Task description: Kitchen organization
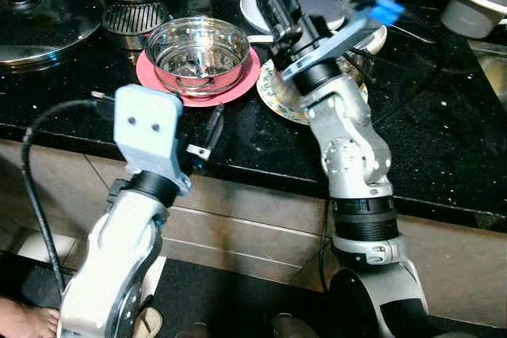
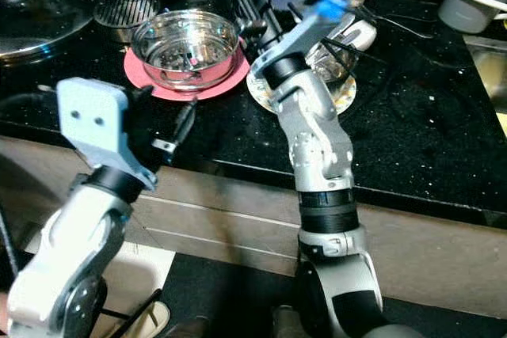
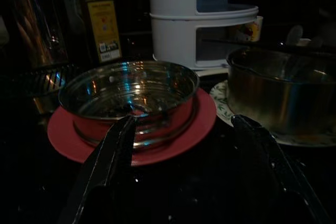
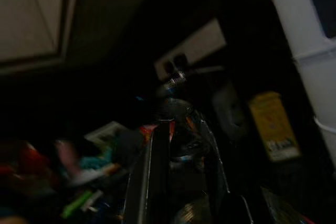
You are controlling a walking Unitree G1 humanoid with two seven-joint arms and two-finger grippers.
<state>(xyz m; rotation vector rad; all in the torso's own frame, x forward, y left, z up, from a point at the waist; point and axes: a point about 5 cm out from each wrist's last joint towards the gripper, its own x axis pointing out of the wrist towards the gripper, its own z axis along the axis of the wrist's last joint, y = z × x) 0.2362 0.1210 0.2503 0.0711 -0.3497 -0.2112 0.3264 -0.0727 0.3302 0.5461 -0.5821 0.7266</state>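
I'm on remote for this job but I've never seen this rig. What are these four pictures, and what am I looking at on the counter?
The top two pictures come from the robot's head, looking down at its two silver arms and a black counter. The other two come from cameras on its wrists, looking along each gripper's black fingers.

On the counter, a steel bowl sits on a red plate. Beside it is a patterned plate carrying a steel pot, with a white appliance behind and a glass lid far left.

The left gripper is open near the counter's front edge, pointing at the bowl and holding nothing. The right gripper is raised by the appliance; its dark wrist picture doesn't show whether it grips anything.
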